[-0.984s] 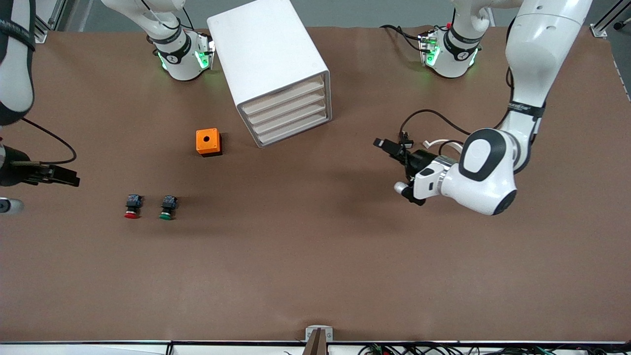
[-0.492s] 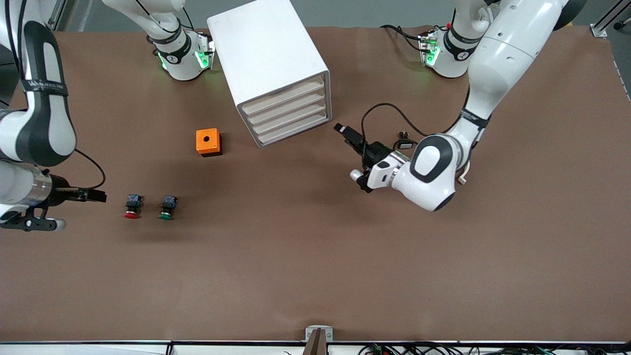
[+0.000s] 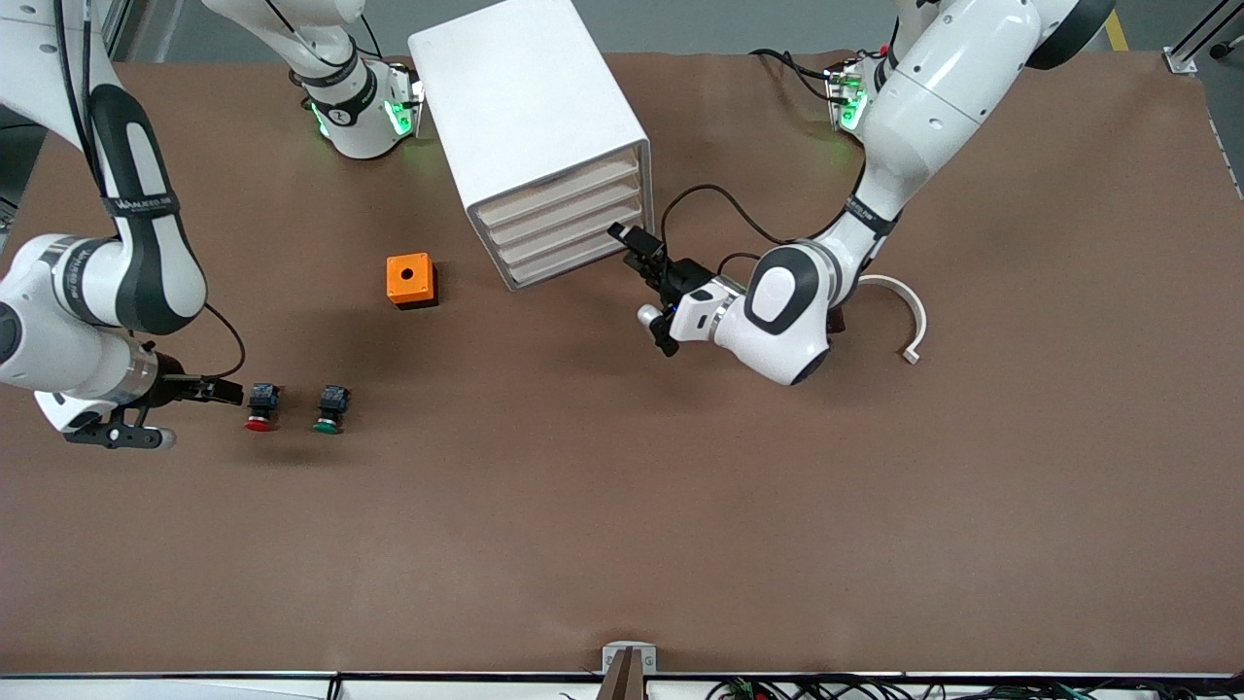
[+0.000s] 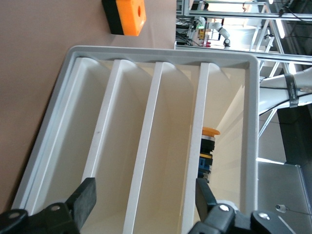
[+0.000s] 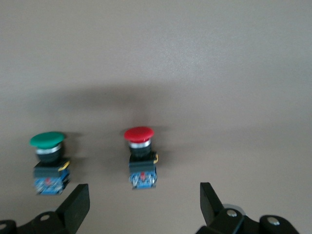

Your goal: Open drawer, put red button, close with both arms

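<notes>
The red button (image 3: 259, 406) lies on the table with its cap toward the front camera, beside a like green-capped button (image 3: 330, 408). My right gripper (image 3: 229, 391) is open and still well above the table, short of the red button, toward the right arm's end of the table. In the right wrist view the red button (image 5: 140, 163) lies centred ahead of the open right gripper (image 5: 144, 204), with the green button (image 5: 48, 163) beside it. The white drawer cabinet (image 3: 530, 126) has its drawers flush. My left gripper (image 3: 632, 245) is open, close in front of the drawer fronts (image 4: 146, 141), holding nothing.
An orange box (image 3: 410, 280) with a round hole stands between the cabinet and the buttons; it also shows in the left wrist view (image 4: 124, 14). A white curved piece (image 3: 912, 316) lies by the left arm. A small orange-capped item (image 4: 208, 146) shows at the cabinet's top drawer.
The left arm has swung in, bringing its gripper up to the drawer fronts. The right arm has come in from its end of the table, its gripper now nearing the red button.
</notes>
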You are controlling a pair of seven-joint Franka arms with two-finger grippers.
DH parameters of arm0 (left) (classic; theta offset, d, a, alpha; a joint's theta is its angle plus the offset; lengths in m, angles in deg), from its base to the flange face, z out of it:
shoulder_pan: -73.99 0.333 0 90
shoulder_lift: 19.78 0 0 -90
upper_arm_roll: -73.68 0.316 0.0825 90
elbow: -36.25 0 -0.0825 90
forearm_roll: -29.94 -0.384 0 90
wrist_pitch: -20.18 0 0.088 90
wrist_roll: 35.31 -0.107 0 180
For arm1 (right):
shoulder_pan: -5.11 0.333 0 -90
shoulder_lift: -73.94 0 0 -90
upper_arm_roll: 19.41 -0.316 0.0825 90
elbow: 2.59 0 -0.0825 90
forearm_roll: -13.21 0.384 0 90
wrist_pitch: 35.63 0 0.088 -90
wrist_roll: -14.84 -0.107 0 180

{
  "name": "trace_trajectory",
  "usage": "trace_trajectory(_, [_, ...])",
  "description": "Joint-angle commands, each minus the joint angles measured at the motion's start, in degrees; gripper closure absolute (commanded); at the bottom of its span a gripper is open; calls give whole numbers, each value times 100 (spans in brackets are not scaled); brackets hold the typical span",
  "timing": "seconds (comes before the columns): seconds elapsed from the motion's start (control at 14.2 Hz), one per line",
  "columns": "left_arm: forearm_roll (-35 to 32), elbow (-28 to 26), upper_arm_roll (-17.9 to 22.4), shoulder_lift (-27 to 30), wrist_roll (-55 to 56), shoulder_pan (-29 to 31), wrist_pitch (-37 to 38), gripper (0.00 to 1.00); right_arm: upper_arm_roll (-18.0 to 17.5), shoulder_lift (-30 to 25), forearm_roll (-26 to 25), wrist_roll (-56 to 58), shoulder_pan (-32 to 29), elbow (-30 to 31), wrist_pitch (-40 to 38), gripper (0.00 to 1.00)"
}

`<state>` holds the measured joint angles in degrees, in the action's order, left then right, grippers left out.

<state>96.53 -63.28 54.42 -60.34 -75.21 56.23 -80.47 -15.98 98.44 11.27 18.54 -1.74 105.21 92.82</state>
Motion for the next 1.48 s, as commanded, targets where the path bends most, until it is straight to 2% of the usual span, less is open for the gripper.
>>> trace_trajectory(0.0, [441, -241, 1, -57, -422, -121, -113, 11, -88, 362, -52, 43, -150, -31, 364, 0])
trace_trajectory(0.42, [934, -663, 1, -39, -1027, -420, -393, 22, -88, 714, -52, 34, -115, -22, 356, 0])
trace_trajectory(0.84, [1567, -778, 1, -22, -1196, -903, -833, 26, -97, 916, -44, 25, -124, -22, 356, 0])
trace_trajectory(1.2, [1682, -760, 1, -22, -1178, -974, -957, 39, -97, 969, -44, 8, -106, -14, 321, 0])
trace_trajectory(1.27, [1682, -743, 1, -13, -1152, -974, -957, 42, -97, 969, -44, 8, -106, -14, 321, 1])
trace_trajectory(1.34, [1691, -743, 1, -4, -1135, -974, -957, 48, -97, 969, -44, 8, -106, -14, 321, 8])
trace_trajectory(1.41, [1743, -752, -8, 13, -1134, -983, -957, 49, -97, 969, -44, 8, -106, -14, 321, 16])
